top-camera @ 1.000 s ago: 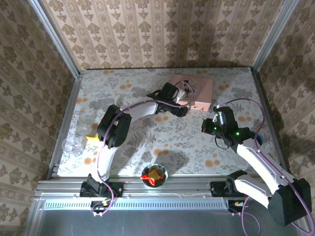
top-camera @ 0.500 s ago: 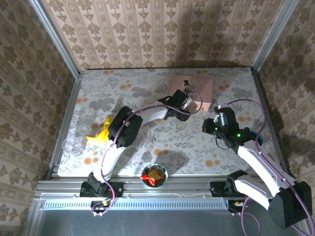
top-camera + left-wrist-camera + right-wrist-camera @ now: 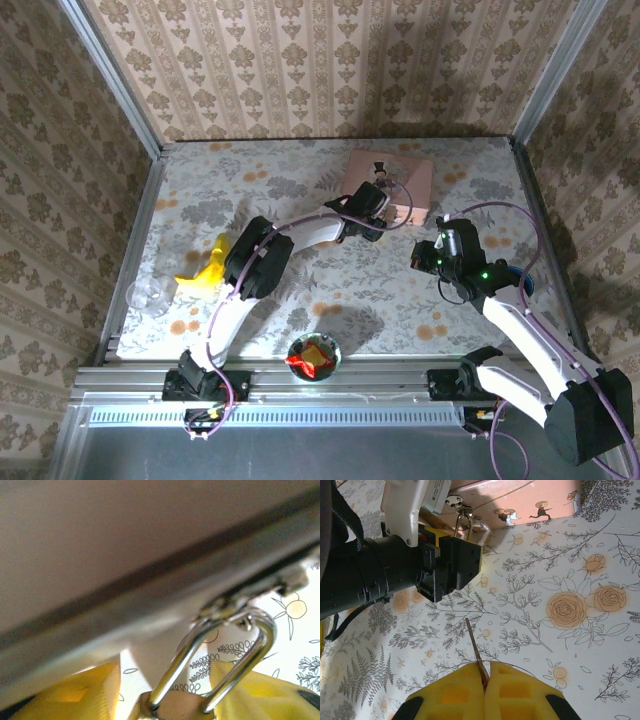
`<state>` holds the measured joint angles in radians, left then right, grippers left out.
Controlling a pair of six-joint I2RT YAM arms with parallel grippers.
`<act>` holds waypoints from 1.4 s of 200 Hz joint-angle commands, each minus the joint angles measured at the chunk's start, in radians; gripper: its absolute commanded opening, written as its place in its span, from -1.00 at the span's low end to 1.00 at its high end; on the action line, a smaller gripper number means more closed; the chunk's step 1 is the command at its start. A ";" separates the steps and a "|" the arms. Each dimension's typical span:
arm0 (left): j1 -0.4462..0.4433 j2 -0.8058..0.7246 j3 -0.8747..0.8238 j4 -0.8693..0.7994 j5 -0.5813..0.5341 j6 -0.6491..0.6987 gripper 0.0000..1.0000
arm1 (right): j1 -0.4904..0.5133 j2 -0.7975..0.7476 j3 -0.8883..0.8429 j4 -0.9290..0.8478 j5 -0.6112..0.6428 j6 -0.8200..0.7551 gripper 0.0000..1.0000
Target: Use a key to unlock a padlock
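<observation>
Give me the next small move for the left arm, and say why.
Probably close the left tool on the padlock body: its yellow pads flank it, a gap showing on one side, and the shackle hangs from the latch of the pink tin. The right tool pinches the key, apart from the lock; a steadied lock should ease insertion.

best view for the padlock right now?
Left wrist: the padlock sits close up, its silvery shackle hooked through the latch of the pink box, though blurred and cropped at the bottom. Right wrist shows it small, at the box edge. In top external the left arm covers that spot.
</observation>
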<state>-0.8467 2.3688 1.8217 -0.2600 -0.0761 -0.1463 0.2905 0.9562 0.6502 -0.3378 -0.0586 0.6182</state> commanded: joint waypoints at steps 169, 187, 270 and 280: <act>0.010 -0.290 -0.549 0.452 -0.018 -0.315 -1.00 | -0.005 0.195 -0.040 0.181 -0.166 -0.022 -1.00; 0.003 -0.331 -0.625 0.489 -0.060 -0.385 -1.00 | -0.003 0.219 -0.051 0.197 -0.165 -0.016 -1.00; -0.125 -0.492 -0.845 0.531 -0.360 -0.569 -1.00 | -0.002 0.247 -0.061 0.208 -0.170 -0.028 -1.00; -0.131 -0.522 -0.875 0.535 -0.381 -0.583 -1.00 | 0.000 0.260 -0.064 0.228 -0.197 -0.030 -1.00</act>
<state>-0.9451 1.9499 1.0107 0.2581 -0.3096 -0.6407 0.2859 1.1927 0.5983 -0.1551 -0.2092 0.6056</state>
